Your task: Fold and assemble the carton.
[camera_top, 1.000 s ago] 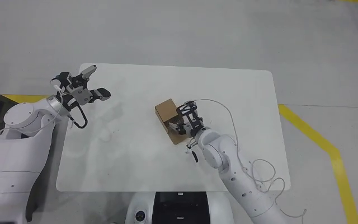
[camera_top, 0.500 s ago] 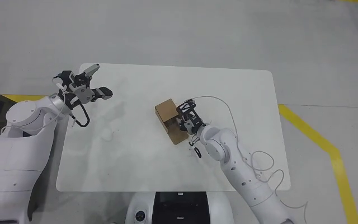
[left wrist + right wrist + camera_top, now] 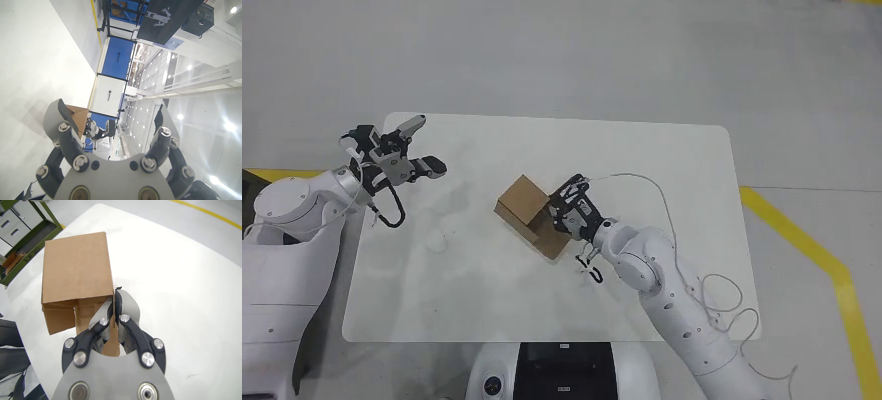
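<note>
From the top view, the carton (image 3: 522, 203) stands near the tabletop's (image 3: 682, 160) middle, well apart from the left arm (image 3: 312, 200) at the left edge. In the left wrist view, the left fingers (image 3: 52, 117) are spread and empty. In the right wrist view, the right fingers (image 3: 130, 306) are clenched on a side wall's edge. The cardboard looks light and crushable, so it is best held at edges and creases.

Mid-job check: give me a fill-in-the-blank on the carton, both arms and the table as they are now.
1. The right arm has its jaws ____ on one wall of the carton.
2. The left arm holds its jaws ____, gripping nothing.
3. The table is ____ in colour.
Missing words: shut; open; white.
</note>
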